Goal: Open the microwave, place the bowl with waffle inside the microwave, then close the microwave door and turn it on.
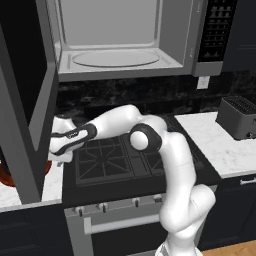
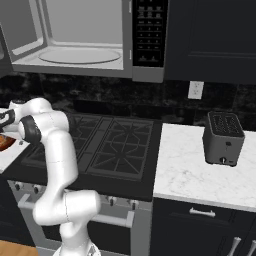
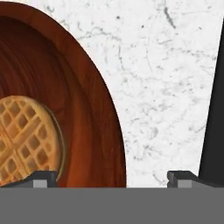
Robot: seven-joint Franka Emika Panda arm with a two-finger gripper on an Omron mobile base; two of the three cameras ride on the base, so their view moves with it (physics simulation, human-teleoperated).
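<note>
The microwave [image 1: 120, 40] hangs above the stove with its light grey inside and turntable [image 2: 80, 55] showing. The microwave door [image 1: 25, 100] stands swung wide to the left. On the white counter left of the stove sits the reddish-brown bowl [image 3: 83, 100] with the golden grid waffle [image 3: 24, 140] in it; a sliver of the bowl [image 1: 5, 176] shows past the door. My gripper [image 3: 111, 179] is open, low over the bowl's right rim, one fingertip [image 3: 41, 177] over the bowl's inside and the other over bare counter. Nothing is held.
A black gas stove [image 1: 117, 160] lies under my arm, with oven knobs and a bar handle along its front. A dark toaster [image 2: 223, 137] stands on the right counter [image 2: 190, 175]. The stove top's dark edge [image 3: 214, 109] lies close to my right finger.
</note>
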